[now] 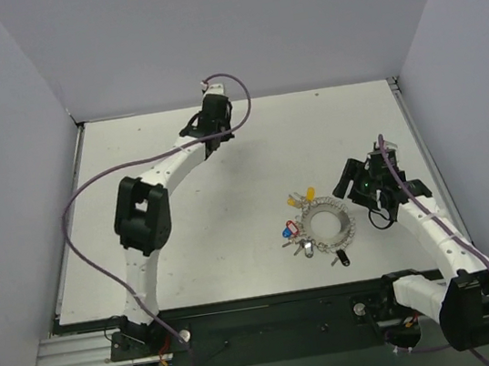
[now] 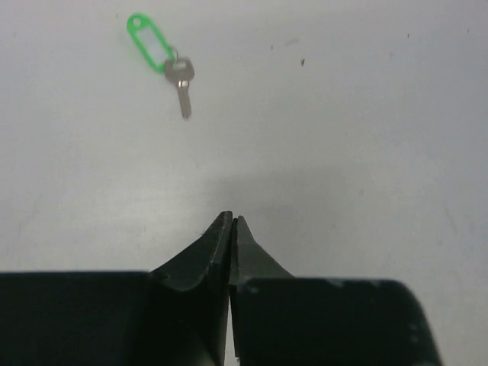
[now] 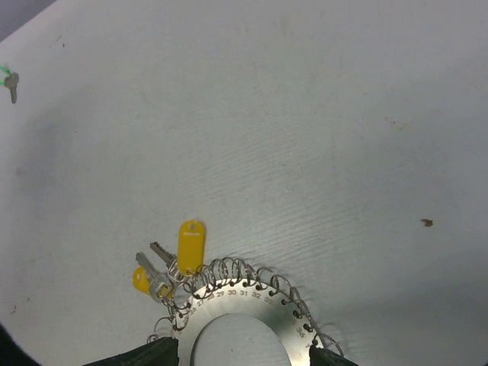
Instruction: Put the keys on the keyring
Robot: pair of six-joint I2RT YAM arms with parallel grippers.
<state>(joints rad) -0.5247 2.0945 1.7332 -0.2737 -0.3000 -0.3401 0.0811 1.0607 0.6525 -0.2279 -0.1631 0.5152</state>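
The left gripper (image 2: 231, 223) is pressed fully closed. Its 2 black fingers meet at the tips with nothing between them, over the bare white table (image 2: 366, 114). Ahead of those tips and off to their left lies the green-tagged key (image 2: 181, 78), flat on the table and well apart from the fingers. Its silver blade points back toward the gripper, and its green tag angles away to the far left.

The right gripper (image 3: 244, 357) is spread wide and grips nothing. Its 2 fingers (image 3: 145, 357) show only as dark corners at the bottom edge of the right wrist view, 1 on either side of the keyring (image 3: 232, 299). The keyring lies flat on the table, right under and just ahead of the gripper. It is a silvery numbered disc with an open centre and wire loops round its outer edge. Ahead and to the left of this gripper, 2 yellow-tagged keys (image 3: 191, 242) meet the loops and fan outward on the table.

From above, a red-and-blue pair of key heads (image 1: 287, 230) sits beyond the keyring from the right gripper. A black-headed key (image 1: 340, 260) lies beside the ring's near edge. They seem to touch the ring, but at that size I cannot tell whether they are threaded on it.
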